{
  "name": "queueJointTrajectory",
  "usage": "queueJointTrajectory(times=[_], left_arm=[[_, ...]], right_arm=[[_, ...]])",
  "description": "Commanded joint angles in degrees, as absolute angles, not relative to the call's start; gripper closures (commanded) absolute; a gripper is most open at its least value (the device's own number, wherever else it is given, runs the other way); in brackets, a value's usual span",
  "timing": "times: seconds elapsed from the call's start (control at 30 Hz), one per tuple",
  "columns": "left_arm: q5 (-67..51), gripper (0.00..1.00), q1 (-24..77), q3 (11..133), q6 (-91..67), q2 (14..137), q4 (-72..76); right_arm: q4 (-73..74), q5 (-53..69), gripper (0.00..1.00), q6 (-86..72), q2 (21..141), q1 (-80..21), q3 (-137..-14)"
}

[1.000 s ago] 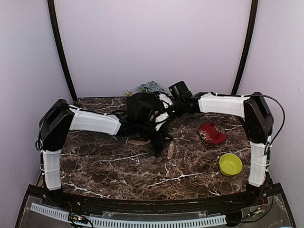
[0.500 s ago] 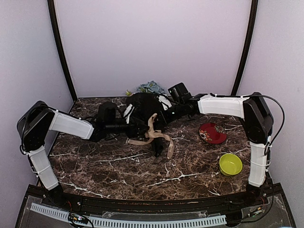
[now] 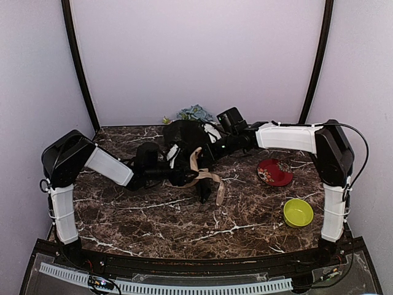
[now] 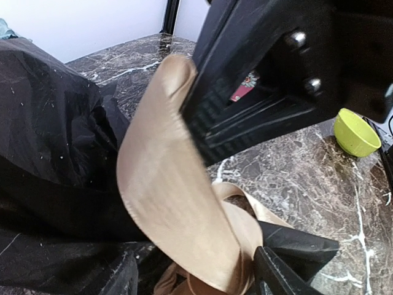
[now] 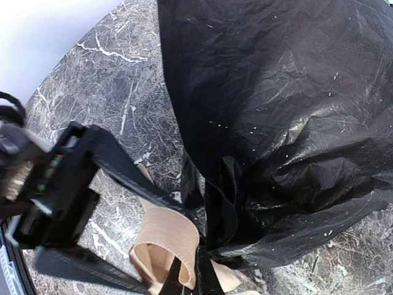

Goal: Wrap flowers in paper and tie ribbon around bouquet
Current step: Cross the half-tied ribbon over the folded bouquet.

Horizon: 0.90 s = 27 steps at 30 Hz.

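Noting left gripper (image 4: pixel 227 190) spread wide, ribbon (image 4: pixel 166 203) loop leaning on one finger, unpinched; right gripper (image 5: pixel 189 279) clamped shut at bouquet (image 3: pixel 184 138) waist, back-centre of table (image 3: pixel 153 221). Loop may spring free, loosening the tie.

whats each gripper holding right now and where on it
Left gripper holds nothing: its jaws stand open around a loop of the ribbon. Right gripper is shut at the paper wrap's narrow waist, on paper or ribbon; which, cannot be told.

Black-paper bouquet (image 3: pixel 184 133) with trailing beige ribbon (image 3: pixel 209 177); red plate (image 3: pixel 274 172) and green bowl (image 3: pixel 298 212) at right.
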<state>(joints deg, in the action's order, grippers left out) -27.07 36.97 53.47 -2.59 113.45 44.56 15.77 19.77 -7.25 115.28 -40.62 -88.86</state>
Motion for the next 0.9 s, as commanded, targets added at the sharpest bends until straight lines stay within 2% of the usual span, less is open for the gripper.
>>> queueJointTrajectory(times=[0.0,0.27,0.47,0.57,0.8,0.87], left_arm=[[-25.83,0.37,36.91,55.53,-0.76,114.30,46.22],[-23.93,0.58,37.00,57.55,1.14,116.26,42.93],[-20.85,0.60,38.26,59.46,4.46,116.86,39.93],[-17.87,0.65,38.59,60.36,5.69,117.16,38.35],[-17.57,0.84,38.74,60.04,7.14,117.33,38.34],[-17.75,0.92,38.76,60.08,7.38,117.33,38.42]], right_arm=[[12.86,20.65,1.00,-7.96,111.51,-41.37,-87.55],[12.29,21.17,1.00,-8.38,110.46,-41.55,-87.01],[12.37,22.45,1.00,-8.32,110.17,-42.07,-87.08],[12.85,23.51,1.00,-7.78,110.20,-42.35,-87.35],[14.20,27.02,1.00,-6.57,110.18,-42.54,-87.72],[15.38,27.74,0.94,-5.94,110.46,-42.54,-88.48]])
